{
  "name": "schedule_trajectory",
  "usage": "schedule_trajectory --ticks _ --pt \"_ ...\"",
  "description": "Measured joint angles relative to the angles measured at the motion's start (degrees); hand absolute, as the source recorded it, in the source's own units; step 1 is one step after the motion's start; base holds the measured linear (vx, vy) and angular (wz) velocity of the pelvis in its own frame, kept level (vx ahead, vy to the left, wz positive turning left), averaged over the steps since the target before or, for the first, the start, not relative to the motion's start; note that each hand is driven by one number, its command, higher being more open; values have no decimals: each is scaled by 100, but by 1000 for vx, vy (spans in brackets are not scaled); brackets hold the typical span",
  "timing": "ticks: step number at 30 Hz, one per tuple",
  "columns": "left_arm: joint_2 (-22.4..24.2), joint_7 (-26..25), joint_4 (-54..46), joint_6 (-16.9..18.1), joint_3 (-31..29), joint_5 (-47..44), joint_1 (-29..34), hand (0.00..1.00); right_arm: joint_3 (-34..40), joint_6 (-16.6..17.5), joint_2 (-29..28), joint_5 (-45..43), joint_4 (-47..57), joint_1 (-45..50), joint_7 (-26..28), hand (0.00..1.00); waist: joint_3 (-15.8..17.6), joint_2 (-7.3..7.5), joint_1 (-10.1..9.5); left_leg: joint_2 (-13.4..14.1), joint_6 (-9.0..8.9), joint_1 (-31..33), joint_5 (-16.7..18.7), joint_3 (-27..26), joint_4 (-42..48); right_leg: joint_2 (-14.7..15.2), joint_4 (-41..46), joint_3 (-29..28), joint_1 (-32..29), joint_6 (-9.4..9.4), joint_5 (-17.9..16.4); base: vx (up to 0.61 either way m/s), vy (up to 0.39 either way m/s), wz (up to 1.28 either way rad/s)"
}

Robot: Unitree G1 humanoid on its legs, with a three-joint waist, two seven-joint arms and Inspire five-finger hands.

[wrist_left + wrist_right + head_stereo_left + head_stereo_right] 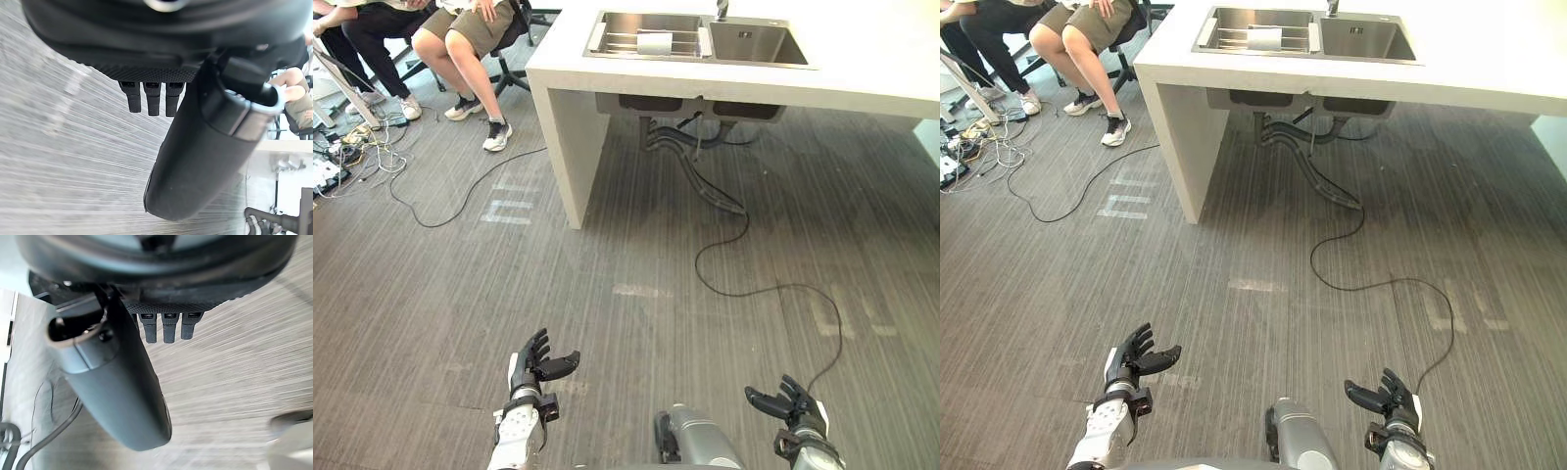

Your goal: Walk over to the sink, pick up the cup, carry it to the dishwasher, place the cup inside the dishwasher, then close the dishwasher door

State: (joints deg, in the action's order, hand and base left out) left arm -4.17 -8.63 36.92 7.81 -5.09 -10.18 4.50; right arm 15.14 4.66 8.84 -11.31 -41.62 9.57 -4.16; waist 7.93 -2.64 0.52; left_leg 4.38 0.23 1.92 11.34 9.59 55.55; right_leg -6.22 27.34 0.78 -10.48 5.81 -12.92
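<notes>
A white cup (654,42) lies on its side on the rack in the left basin of the steel sink (756,44), set into a white counter (871,59) some way ahead of me. My left hand (530,367) hangs low over the grey floor, fingers straight and spread, holding nothing. Level with it on the other side, my right hand (791,401) is open too and empty. In the wrist views each hand's thumb (200,147) (117,387) and fingers (152,98) (168,327) stick out over bare floor.
A seated person's legs (460,59) and office chairs stand at the far left, beside a tangle of cables (352,147). A black cable (744,264) trails across the floor from the pipes (690,147) under the sink. The counter's white side panel (573,147) reaches the floor.
</notes>
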Motion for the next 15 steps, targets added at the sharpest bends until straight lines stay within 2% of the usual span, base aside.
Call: schedule_trajectory --ticks 1,2,4,5,7,8,9,10,11,12,13,14,15 --pt "37 21 -279 1 12 -3 136 90 -85 15 -38 -10 21 14 0 90 63 1 -91 131 75 445 90 -284 892 -127 -453 -86 616 108 42 495 -169 -31" --pt "66 18 -498 -1 78 -2 185 90 -101 18 -65 -41 35 -1 -1 90 92 23 -227 155 55 888 185 -533 1312 -171 -770 -228 1075 188 40 477 -143 -41" --pt "97 16 -1055 -5 285 -5 339 90 -100 17 -65 -47 184 -37 -9 90 134 34 -378 60 48 1581 356 -877 1121 -179 -1190 -436 1584 250 30 402 -71 -45" --pt "114 16 -1449 -4 385 -9 453 90 -99 17 -67 -48 283 -40 -6 90 156 28 -446 7 25 1882 439 -1034 696 -174 -1364 -559 1780 279 21 521 -13 -64" --pt "125 10 -2237 5 515 -13 593 90 -96 19 -66 -44 369 -77 -7 90 203 27 -577 -240 -81 2223 395 -1163 -1016 -110 -1684 -872 2178 394 -58 539 47 -70" --pt "117 -22 -2611 12 540 -2 594 90 -93 15 -55 -41 366 -108 -14 90 205 30 -611 -368 -103 2273 90 -1183 -2179 -60 -1848 -1064 2370 372 -149 397 69 -62" --pt "105 -50 -2817 12 542 -2 595 90 -90 15 -52 -40 365 -121 -14 90 204 27 -613 -403 -92 2274 -75 -1187 -2671 -51 -1895 -1161 2455 326 -237 575 146 -73" --pt "57 -118 -3228 14 555 3 594 90 -89 11 -56 -39 365 -113 -21 90 196 38 -617 -454 72 2266 -413 -1222 -3079 -22 -1873 -1348 2638 250 -483 781 213 -83" --pt "4 -132 -3609 14 563 14 604 90 -90 -10 -104 -29 375 -56 -48 90 121 168 -691 -568 293 2121 -860 -1428 -2988 196 -1747 -1582 2798 77 -743 836 223 -81" --pt "9 -136 -3868 13 586 16 595 90 -93 -13 -127 -27 385 -6 -60 90 61 293 -659 -635 273 2082 -816 -1547 -2856 320 -1489 -1642 2801 -69 -822 621 149 -51" --pt "-7 -146 -4143 14 688 19 561 90 -75 -17 -139 -25 393 33 -68 90 38 374 -608 -737 335 1995 -665 -1633 -2803 378 -961 -1655 2623 -231 -795 750 179 -16" --pt "-108 -141 -4494 14 921 67 482 90 -23 -28 -188 19 389 67 -75 90 68 433 -601 -836 374 1763 -552 -1684 -2807 356 144 -1622 2261 -813 -577 585 143 -3" --pt "-196 -134 -4657 13 1064 84 440 90 -28 -28 -234 22 388 84 -76 90 85 464 -590 -898 389 1583 -517 -1672 -2858 320 826 -1612 2031 -1279 -313 782 191 0"
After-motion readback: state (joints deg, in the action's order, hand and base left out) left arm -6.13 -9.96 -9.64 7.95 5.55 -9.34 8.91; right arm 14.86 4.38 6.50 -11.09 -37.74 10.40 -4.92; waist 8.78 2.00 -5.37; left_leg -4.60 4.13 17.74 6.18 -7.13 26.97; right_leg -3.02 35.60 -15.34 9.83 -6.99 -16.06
